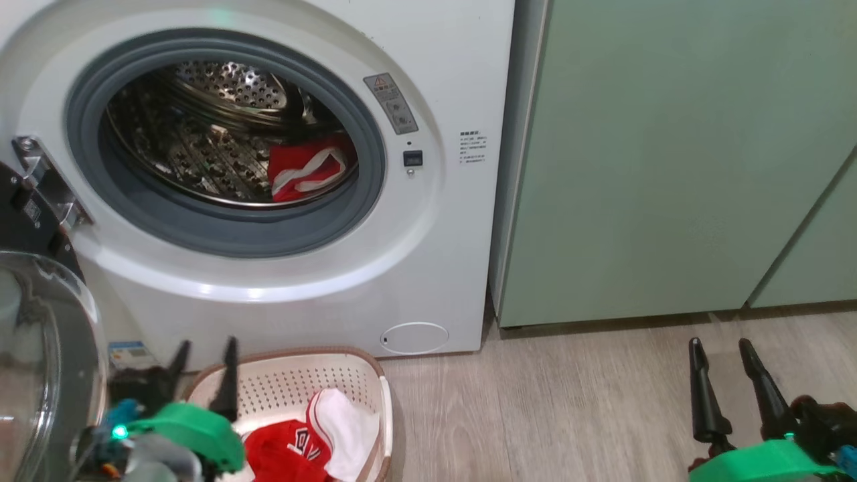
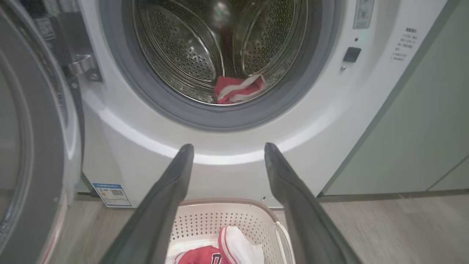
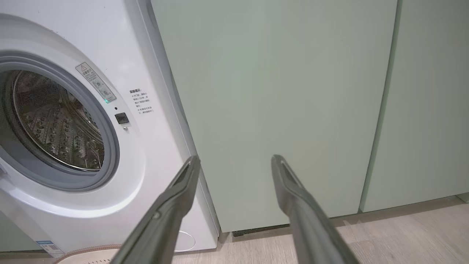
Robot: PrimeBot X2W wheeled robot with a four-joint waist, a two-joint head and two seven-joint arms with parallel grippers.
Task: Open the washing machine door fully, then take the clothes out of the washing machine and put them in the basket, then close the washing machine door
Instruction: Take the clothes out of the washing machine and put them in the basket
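The white washing machine point(image 1: 428, 254) point(image 2: 128, 146) point(image 3: 154, 154) stands with its door point(image 1: 47, 361) point(image 2: 33, 139) swung wide to the left. A red garment with white bands point(image 1: 304, 171) point(image 2: 238, 89) lies low in the steel drum, right of centre. On the floor before the machine sits the cream basket point(image 1: 288, 388) point(image 2: 205, 220) holding red and white clothes point(image 1: 315, 435) point(image 2: 227, 251). My left gripper point(image 1: 204, 351) point(image 2: 229, 148) hovers open above the basket's left end, nothing between its fingers. My right gripper point(image 1: 723, 348) point(image 3: 236, 159) is open over the floor at the lower right, empty.
Pale green cabinet doors point(image 1: 669, 161) point(image 3: 278, 110) stand to the right of the machine. Light wood floor point(image 1: 569, 402) runs between the basket and my right gripper. A small round cover point(image 1: 414, 337) sits low on the machine's front.
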